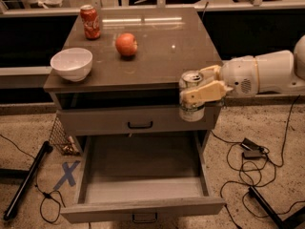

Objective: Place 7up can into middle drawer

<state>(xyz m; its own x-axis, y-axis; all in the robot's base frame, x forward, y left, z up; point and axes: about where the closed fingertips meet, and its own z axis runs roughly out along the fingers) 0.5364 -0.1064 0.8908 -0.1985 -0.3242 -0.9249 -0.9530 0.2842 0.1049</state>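
The 7up can (191,112), white and green with a silver top, is held upright in my gripper (199,88), whose tan fingers (204,93) are shut around its upper half. Can and gripper hang in front of the cabinet's right front corner, just above the level of the cabinet top and above the right side of the open middle drawer (143,180). The middle drawer is pulled out wide, and its grey floor is bare.
On the cabinet top (157,46) stand a red cola can (90,22), an apple (127,44) and a white bowl (71,63). Cables and a black box (252,149) lie on the floor to the right. A dark pole (26,180) and a blue X mark (67,174) lie to the left.
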